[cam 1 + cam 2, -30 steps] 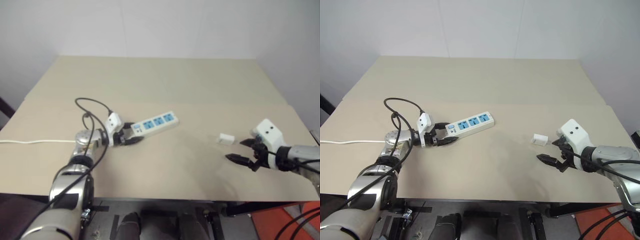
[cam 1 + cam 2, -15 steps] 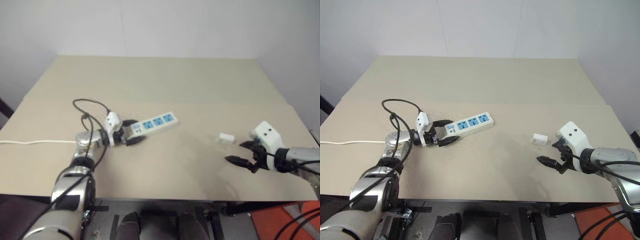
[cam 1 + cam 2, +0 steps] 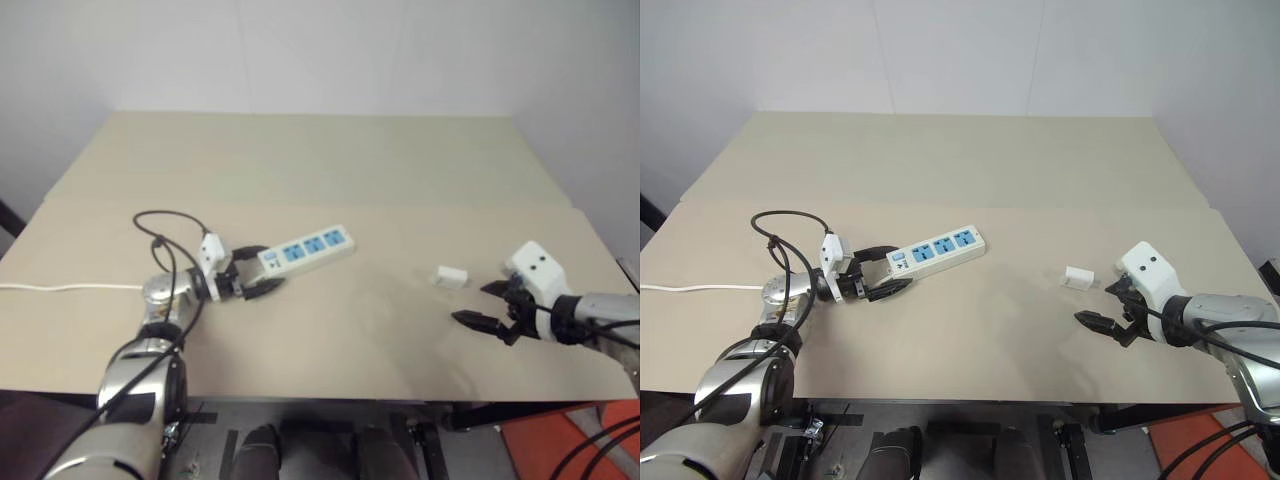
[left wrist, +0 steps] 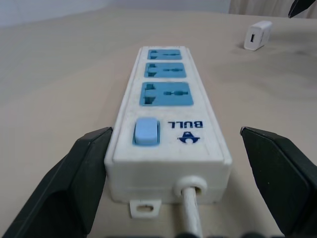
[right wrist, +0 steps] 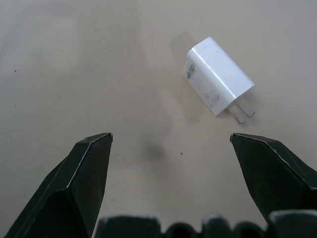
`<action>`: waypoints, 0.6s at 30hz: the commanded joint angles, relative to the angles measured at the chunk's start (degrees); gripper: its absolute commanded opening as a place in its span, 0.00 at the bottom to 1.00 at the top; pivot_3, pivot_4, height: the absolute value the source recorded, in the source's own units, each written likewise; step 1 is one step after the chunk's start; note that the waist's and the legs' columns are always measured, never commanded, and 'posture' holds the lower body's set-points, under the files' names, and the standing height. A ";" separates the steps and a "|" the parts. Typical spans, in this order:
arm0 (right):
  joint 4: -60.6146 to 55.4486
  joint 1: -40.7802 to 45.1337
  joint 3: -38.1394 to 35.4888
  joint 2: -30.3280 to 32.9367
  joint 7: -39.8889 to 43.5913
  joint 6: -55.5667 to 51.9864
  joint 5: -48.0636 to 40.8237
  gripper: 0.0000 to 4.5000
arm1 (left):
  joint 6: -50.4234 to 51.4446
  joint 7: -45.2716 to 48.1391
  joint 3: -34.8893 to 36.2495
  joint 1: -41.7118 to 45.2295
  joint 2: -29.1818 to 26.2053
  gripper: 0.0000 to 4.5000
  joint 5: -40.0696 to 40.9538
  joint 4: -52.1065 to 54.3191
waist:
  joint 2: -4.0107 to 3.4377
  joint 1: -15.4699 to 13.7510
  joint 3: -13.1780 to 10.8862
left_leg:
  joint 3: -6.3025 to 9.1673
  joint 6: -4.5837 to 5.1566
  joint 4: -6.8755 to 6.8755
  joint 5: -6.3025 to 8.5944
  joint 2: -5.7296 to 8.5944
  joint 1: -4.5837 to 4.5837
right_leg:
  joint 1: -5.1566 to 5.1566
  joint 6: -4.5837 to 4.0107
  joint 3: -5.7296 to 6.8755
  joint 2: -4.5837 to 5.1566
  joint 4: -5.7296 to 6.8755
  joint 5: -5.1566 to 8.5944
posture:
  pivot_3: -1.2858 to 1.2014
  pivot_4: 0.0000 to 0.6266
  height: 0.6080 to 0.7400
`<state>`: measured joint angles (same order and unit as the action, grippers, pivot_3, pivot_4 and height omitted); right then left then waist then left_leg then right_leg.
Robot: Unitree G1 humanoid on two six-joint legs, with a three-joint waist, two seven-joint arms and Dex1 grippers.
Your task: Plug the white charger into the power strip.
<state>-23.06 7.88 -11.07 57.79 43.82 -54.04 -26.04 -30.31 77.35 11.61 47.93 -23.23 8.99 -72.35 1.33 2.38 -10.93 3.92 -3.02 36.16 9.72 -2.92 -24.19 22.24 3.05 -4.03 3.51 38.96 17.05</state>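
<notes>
White and long, the plastic power strip with three blue sockets lies flat on the big tan desk. Its switch end, with a small blue switch and a white cord, sits between the two black fingers of the left gripper. The fingers are spread wide. One finger is touching or almost touching the side of the strip, and I cannot tell which. The other finger stands a little apart from it. The strip points away from this gripper, toward the middle of the desk.

The small white boxy charger lies on its side on the desk, just ahead of the right gripper and a bit off to one side. Its two short metal prongs point back toward that gripper. The right gripper is wide open too and holds nothing. It hangs close above the desk and does not touch the charger.

The charger is well apart from the power strip. A thin white cable runs over the desk behind the left gripper.
</notes>
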 commanded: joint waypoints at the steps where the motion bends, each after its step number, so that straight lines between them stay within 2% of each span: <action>1: -0.89 0.27 -2.32 0.98 0.36 0.90 -0.01 1.00 | -1.42 -0.89 0.58 0.49 -0.55 0.99 -0.05 -0.52 | 0.00 0.00 0.00 | 0.00 0.00 0.00 0.00 0.00 0.00 | 0.00 0.00 0.00 0.00 0.00 0.00 | 0.52 0.24 1.00; 7: -1.08 0.02 -2.48 0.78 0.13 0.69 -0.06 1.00 | -1.63 -1.98 0.15 0.67 -0.26 0.99 -0.63 -1.02 | 0.00 -0.01 0.00 | 0.00 0.00 0.00 0.00 0.00 0.01 | 0.00 0.00 0.00 0.00 0.00 0.00 | 0.52 0.24 1.00; 12: -1.37 -0.10 -2.59 0.67 -0.03 0.56 -0.11 1.00 | -1.64 -2.50 -0.03 0.29 -0.43 0.73 -1.25 -1.34 | 0.00 -0.01 0.00 | 0.00 0.00 0.00 0.00 0.00 0.02 | -0.01 0.00 0.00 0.00 0.01 0.00 | 0.52 0.24 1.00; 18: -1.21 0.27 -2.41 0.66 -0.01 0.65 -0.08 1.00 | -1.37 -4.19 -0.35 0.15 -0.59 0.71 -1.87 -1.38 | 0.00 -0.01 0.00 | 0.00 0.00 0.00 0.00 0.00 0.02 | -0.01 0.00 0.00 0.00 0.01 0.00 | 0.52 0.24 1.00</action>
<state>-23.07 7.77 -11.67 57.79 43.72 -54.05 -26.05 -31.62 74.66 11.50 48.04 -23.19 7.96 -73.09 1.32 2.37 -10.92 3.92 -3.02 36.16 9.72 -2.92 -24.16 22.22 3.05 -4.04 3.51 38.97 17.05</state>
